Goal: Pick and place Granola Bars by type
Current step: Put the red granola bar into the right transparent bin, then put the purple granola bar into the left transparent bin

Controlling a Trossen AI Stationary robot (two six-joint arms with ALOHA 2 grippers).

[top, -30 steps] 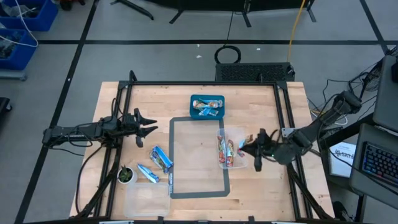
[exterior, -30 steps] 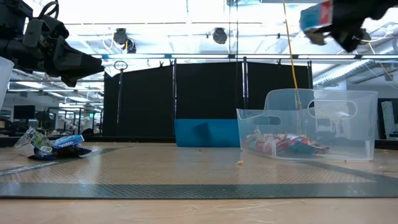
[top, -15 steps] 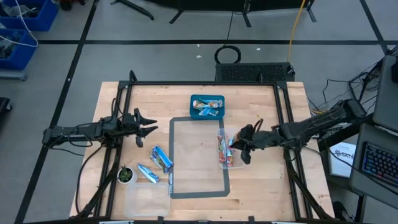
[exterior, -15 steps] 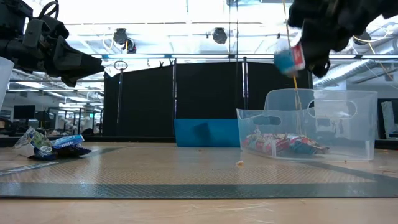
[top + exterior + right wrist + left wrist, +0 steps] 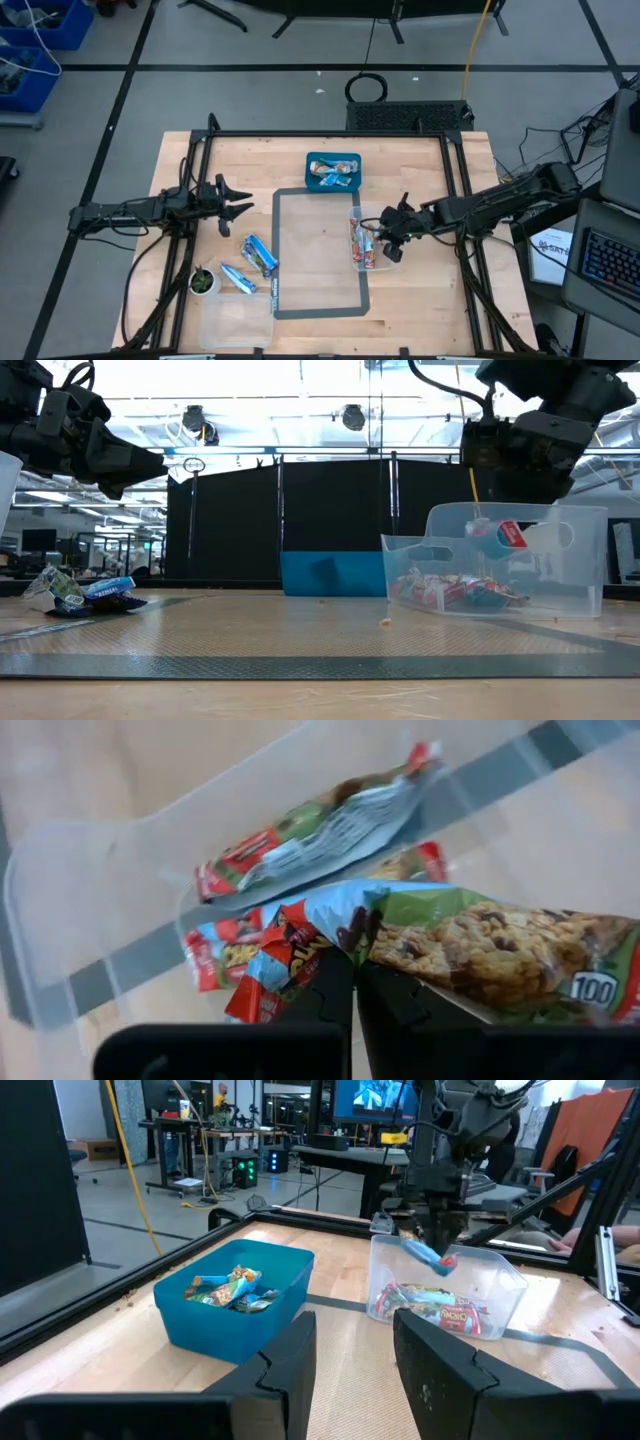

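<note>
One light blue and red bar [image 5: 497,535] clenched in R hand [image 5: 381,240] over clear bin [image 5: 590,565]; L hand [image 5: 240,204] parted, holding nothing.

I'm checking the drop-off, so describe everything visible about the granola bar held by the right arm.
The granola bar is a flat wrapped bar in a crinkled wrapper, light blue and red with a green patch, a printed photo of the chewy bar and a "100" mark. The right end effector is shut on its edge. It hangs tilted just inside the clear plastic bin, above the red-wrapped bars lying on the bin's floor, apparently not touching them.
</note>
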